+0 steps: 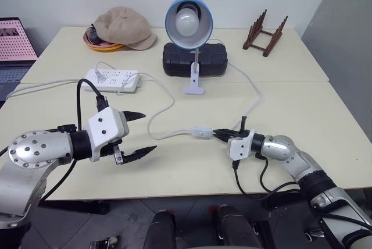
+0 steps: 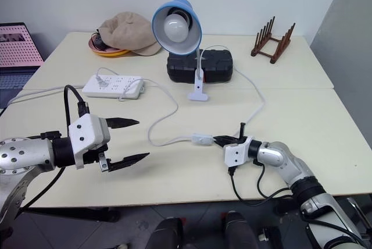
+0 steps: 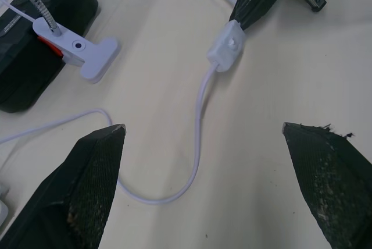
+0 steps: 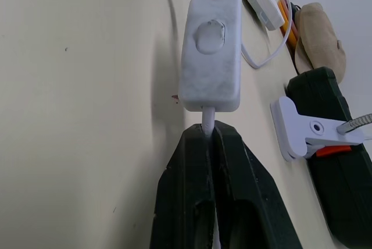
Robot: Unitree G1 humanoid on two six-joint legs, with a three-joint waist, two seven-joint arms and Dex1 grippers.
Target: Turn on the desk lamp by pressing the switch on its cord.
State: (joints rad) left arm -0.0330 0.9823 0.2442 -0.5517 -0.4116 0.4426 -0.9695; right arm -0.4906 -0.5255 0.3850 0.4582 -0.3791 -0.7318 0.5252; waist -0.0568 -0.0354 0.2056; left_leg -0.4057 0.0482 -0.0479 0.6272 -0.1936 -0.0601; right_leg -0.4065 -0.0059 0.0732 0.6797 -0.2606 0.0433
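Observation:
The desk lamp (image 1: 189, 19), with a light-blue shade and a white globe bulb, stands clipped at the back middle of the table, and its bulb looks unlit. Its thin white cord (image 1: 160, 112) loops forward to the small white switch (image 1: 202, 132), which is held just off the table. My right gripper (image 1: 220, 134) lies low just right of the switch, shut on the cord where it leaves the switch's end (image 4: 210, 51). My left gripper (image 1: 149, 132) hovers open to the left of the switch, a hand's width away, with nothing between its fingers (image 3: 99, 167).
A white power strip (image 1: 113, 79) lies at the back left, with a black case (image 1: 195, 60) behind the lamp's clip. A beige cap (image 1: 125, 27) rests on an orange dish, and a wooden rack (image 1: 265, 32) stands at the back right. A laptop (image 1: 14, 45) sits off the table's left.

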